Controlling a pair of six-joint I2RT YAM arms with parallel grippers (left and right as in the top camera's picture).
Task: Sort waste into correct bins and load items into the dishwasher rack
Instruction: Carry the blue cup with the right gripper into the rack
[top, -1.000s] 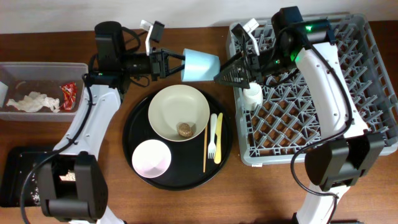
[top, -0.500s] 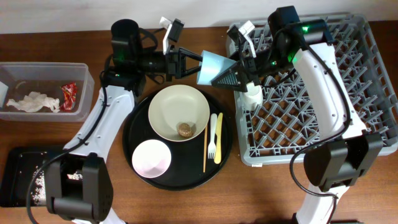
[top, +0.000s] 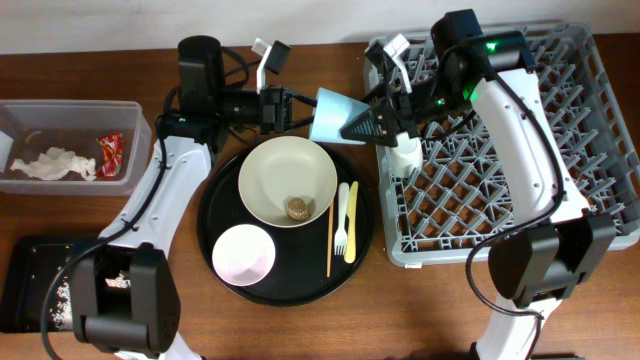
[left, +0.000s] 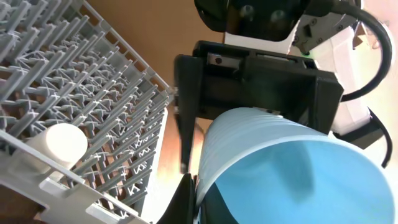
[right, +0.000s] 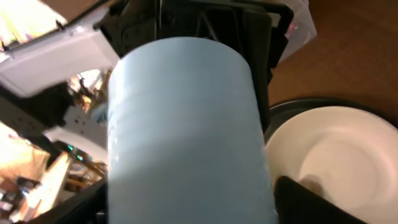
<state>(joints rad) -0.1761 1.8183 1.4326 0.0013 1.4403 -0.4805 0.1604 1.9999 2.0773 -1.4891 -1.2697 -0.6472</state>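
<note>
Above the tabletop, between the round black tray and the dishwasher rack, I see the light blue cup held sideways in the air. Left claw is clamped on its rim. Right claw sits spread around the base end; I can't tell if it's gripping. Small white cup stands in the rack near its left edge. Cream plate with brown lump, pink bowl, white fork, yellow knife and wooden stick are on the tray. Napkin and red wrapper are in the clear tub.
</note>
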